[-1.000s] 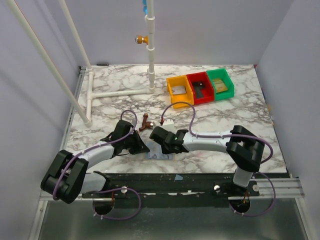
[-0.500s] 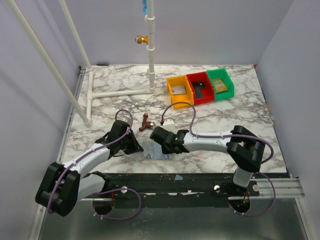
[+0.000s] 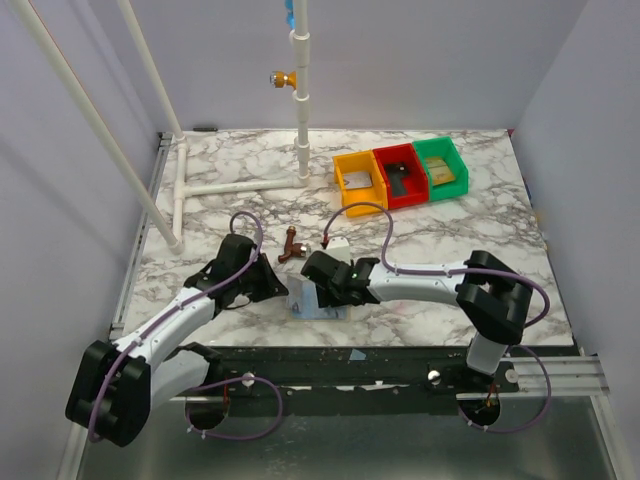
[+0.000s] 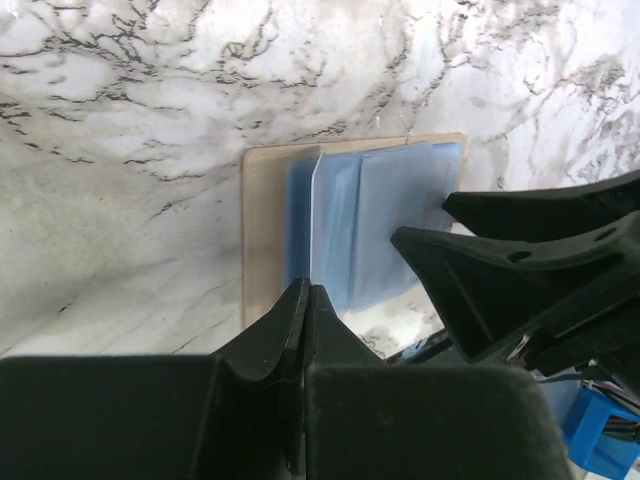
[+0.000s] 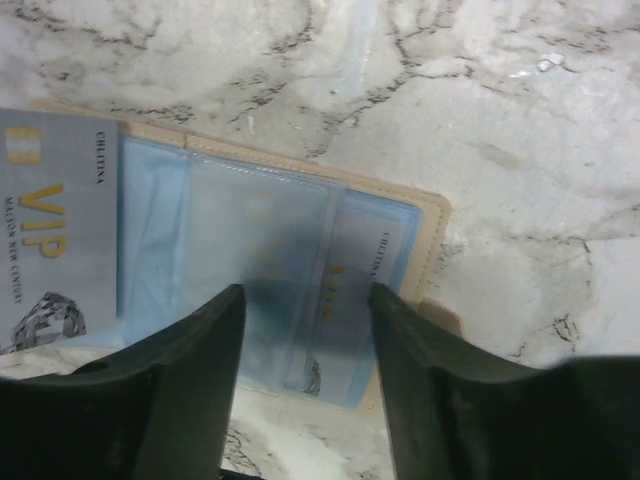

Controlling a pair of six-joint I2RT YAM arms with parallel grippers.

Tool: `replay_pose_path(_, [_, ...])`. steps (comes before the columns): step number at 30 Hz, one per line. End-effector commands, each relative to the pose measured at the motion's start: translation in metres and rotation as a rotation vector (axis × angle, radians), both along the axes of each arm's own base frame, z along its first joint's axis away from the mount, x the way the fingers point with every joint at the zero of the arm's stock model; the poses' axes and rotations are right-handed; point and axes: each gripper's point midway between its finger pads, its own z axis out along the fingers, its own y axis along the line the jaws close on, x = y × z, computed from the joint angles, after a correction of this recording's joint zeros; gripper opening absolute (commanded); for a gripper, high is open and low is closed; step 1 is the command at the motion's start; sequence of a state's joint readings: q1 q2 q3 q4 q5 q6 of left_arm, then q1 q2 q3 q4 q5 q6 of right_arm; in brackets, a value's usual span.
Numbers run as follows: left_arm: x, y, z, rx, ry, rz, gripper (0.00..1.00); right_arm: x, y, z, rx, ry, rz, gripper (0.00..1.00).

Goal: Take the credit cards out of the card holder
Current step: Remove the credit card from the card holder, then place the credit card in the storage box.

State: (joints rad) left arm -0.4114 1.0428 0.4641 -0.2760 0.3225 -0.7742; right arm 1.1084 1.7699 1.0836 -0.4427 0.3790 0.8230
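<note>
Two pincers low over one spot near the front edge of the marbled worktop [image 3: 450, 240], tips pointed toward each other. Between them, flat and spread open: the card holder [image 5: 260, 250], tan outside, pale blue clear pockets inside.

For the left pincer [image 4: 305, 300]: tips pinched together on the thin pale edge of the VIP card [image 5: 50, 230]. Edge-on from the left wrist. From the right wrist, printed face toward the lens, overlapping the left-hand pocket and running out of the picture on the left.

For the right pincer [image 5: 305, 295]: fingers spread apart, one either side of the middle pockets, clamped on nothing. Contact with the holder impossible to tell.

Also a second card [image 5: 335, 290] tucked in the right-hand pocket, only a strip showing.

Far back on the right, well apart from all this: yellow bin [image 3: 358, 180], red bin [image 3: 398, 175] and green bin [image 3: 440, 165], side by side in a row.
</note>
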Motion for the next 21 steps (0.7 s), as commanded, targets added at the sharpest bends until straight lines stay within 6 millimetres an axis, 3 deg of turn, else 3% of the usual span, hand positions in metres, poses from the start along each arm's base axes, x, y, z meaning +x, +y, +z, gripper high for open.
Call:
replay_pose_path(1, [0.004, -0.006, 0.022, -0.047, -0.047, -0.033, 0.0, 0.003, -0.019, 0.013, -0.029, 0.011, -0.017, 0.63])
replay_pose_path(5, [0.006, -0.007, 0.03, -0.056, -0.066, -0.036, 0.0, 0.017, -0.016, 0.051, 0.061, -0.043, -0.033, 0.78])
replay_pose_path(10, [0.007, -0.009, 0.041, -0.078, -0.086, -0.043, 0.0, 0.027, -0.021, 0.083, 0.171, -0.091, -0.049, 0.92])
replay_pose_path(15, [0.009, -0.016, 0.06, -0.141, -0.124, -0.056, 0.0, 0.039, -0.022, 0.107, 0.415, -0.071, -0.033, 0.95])
replay_pose_path(21, [0.011, -0.036, 0.098, -0.313, -0.184, -0.1, 0.0, 0.044, -0.019, 0.147, 0.665, -0.071, 0.062, 0.96])
